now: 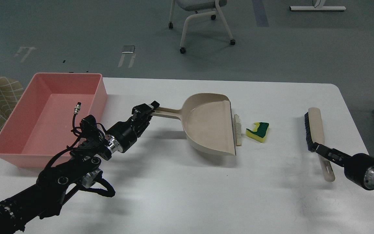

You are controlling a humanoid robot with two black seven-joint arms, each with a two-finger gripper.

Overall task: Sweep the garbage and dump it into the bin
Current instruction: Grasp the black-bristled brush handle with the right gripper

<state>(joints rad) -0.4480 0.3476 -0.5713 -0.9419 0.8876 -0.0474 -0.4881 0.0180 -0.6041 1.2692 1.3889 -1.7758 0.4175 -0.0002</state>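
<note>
Reaching in from the near right, the right tool (318,148) holds the beige brush (317,136) where bristles meet handle. Brush is held just above the white counter (174,195). Left tool (148,112) is closed around the end of the dustpan (209,123) handle. Bread-like wedge (238,129) lies touching the dustpan's open lip. Yellow sponge chunk (258,131), green top, lies just beside the wedge, apart from the pan. Pink bin (8,130) sits at the counter's left edge. Farther off, a chair (200,19) on the floor.
</note>
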